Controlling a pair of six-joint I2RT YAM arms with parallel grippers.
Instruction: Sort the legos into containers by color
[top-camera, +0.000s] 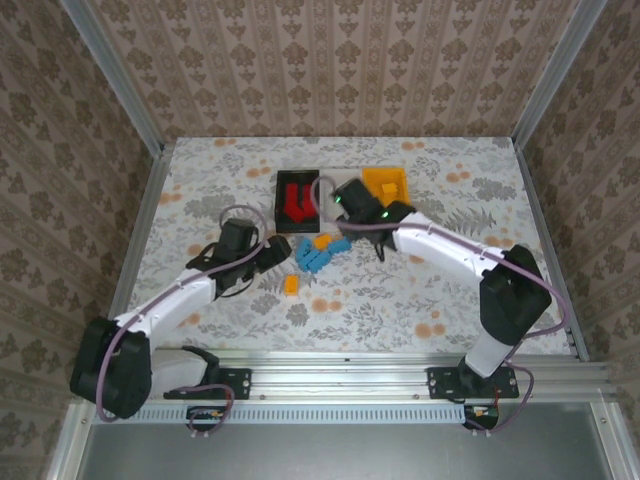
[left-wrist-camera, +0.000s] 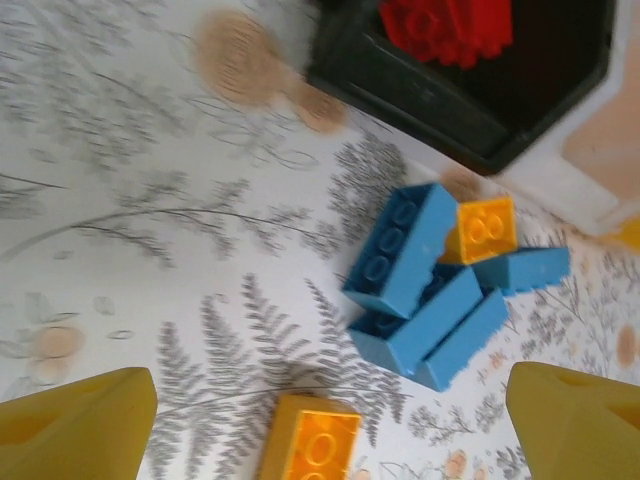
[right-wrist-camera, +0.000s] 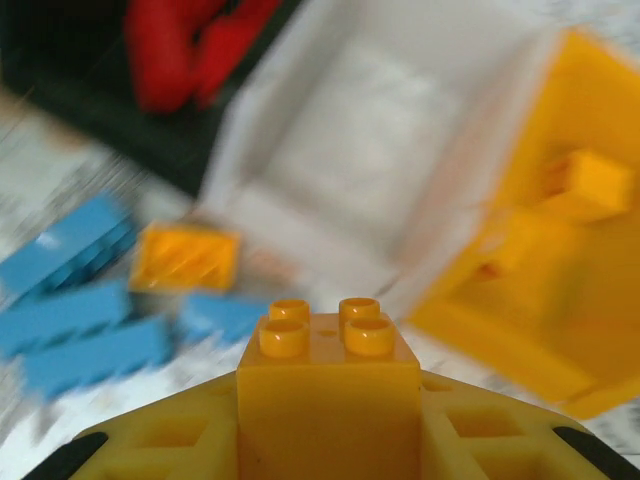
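My right gripper (right-wrist-camera: 328, 425) is shut on an orange-yellow lego (right-wrist-camera: 328, 350), held above the table before the white bin (right-wrist-camera: 340, 170) and the orange-yellow bin (right-wrist-camera: 520, 300), which holds one orange brick (right-wrist-camera: 590, 185). In the top view this gripper (top-camera: 352, 203) hangs over the front of the white bin. The black bin (top-camera: 281, 205) holds red bricks (top-camera: 297, 200). My left gripper (left-wrist-camera: 330, 435) is open, low over an orange brick (left-wrist-camera: 312, 445). Beyond it lie several blue bricks (left-wrist-camera: 430, 290) and another orange brick (left-wrist-camera: 482, 228). From above, the left gripper (top-camera: 272, 256) sits just left of the blue pile (top-camera: 315, 256).
The three bins stand side by side at the back middle of the floral table (top-camera: 420, 300). A loose orange brick (top-camera: 291, 285) lies nearer the front. Metal frame rails (top-camera: 140, 230) border the table's sides.
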